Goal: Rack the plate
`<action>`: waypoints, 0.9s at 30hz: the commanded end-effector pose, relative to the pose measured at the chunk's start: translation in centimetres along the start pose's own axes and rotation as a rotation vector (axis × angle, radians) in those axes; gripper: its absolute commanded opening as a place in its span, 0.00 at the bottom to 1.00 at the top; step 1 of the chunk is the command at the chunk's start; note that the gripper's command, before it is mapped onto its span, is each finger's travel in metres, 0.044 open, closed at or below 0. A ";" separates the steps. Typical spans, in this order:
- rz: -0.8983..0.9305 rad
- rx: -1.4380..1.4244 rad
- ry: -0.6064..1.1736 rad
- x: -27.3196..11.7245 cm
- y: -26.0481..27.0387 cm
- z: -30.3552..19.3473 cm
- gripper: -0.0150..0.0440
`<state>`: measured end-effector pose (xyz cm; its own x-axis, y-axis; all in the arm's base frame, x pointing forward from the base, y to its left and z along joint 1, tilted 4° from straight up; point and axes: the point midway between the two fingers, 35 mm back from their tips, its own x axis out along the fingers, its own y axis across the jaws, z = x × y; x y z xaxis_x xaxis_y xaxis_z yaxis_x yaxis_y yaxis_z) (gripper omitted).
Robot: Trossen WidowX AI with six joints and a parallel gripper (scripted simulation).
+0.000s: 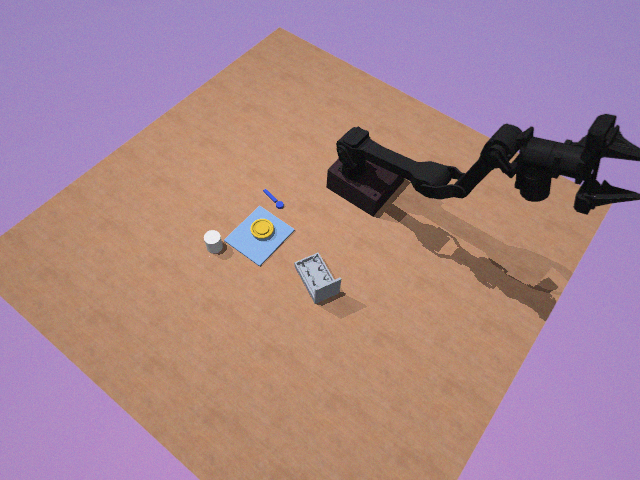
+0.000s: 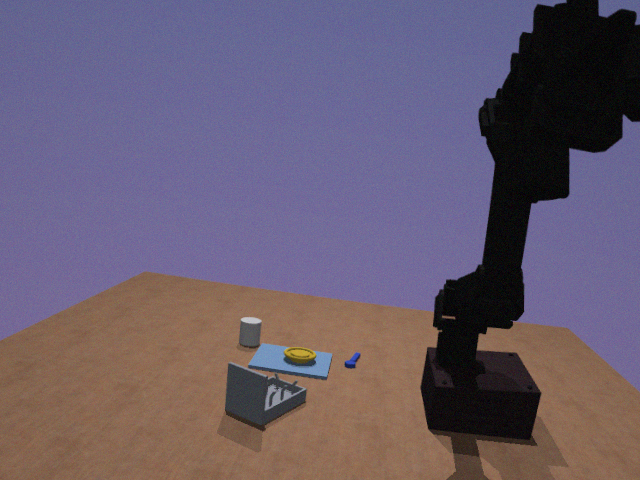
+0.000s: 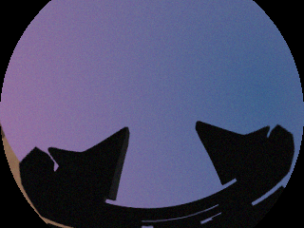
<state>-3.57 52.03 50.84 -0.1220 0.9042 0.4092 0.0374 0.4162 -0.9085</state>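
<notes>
The yellow plate [image 1: 262,228] [image 2: 299,354] lies flat on a light blue mat [image 1: 260,258] [image 2: 268,366]. The grey dish rack [image 1: 327,291] [image 2: 245,393] stands on the table beside the mat, with a tall wall at one end and small rails inside; its slots hold no plate. My gripper [image 3: 163,127] is open and empty. In the top view it is raised high at the far right, well away from the plate and the rack, with its fingertips at the picture's edge. In the exterior view the fingertips cannot be made out.
A white cup [image 1: 212,241] [image 2: 250,332] stands beside the mat's far corner from the arm. A blue spoon [image 1: 272,198] [image 2: 352,360] lies between the mat and the arm's dark base [image 1: 356,194] [image 2: 480,408]. The wrist view shows mostly background, with a sliver of table at the left.
</notes>
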 end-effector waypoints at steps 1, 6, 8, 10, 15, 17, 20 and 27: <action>-0.112 -0.049 -0.010 -1.0 -4.3 1.3 0.93; -0.257 -0.099 -0.020 -2.6 -9.6 2.8 0.93; -0.305 -0.121 -0.018 -3.5 -11.5 3.2 0.93; -0.344 -0.145 -0.012 -4.3 -13.3 3.5 0.93; -0.457 -0.188 0.002 -6.6 -17.5 4.2 0.93; -0.506 -0.200 0.008 -7.6 -19.1 4.5 0.93; -0.593 -0.217 0.022 -9.5 -21.9 4.9 0.93; -0.793 -0.246 0.075 -14.7 -28.0 5.3 0.93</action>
<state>-8.35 29.88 68.48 -0.1568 0.4136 0.8968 0.1750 0.9053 -0.3869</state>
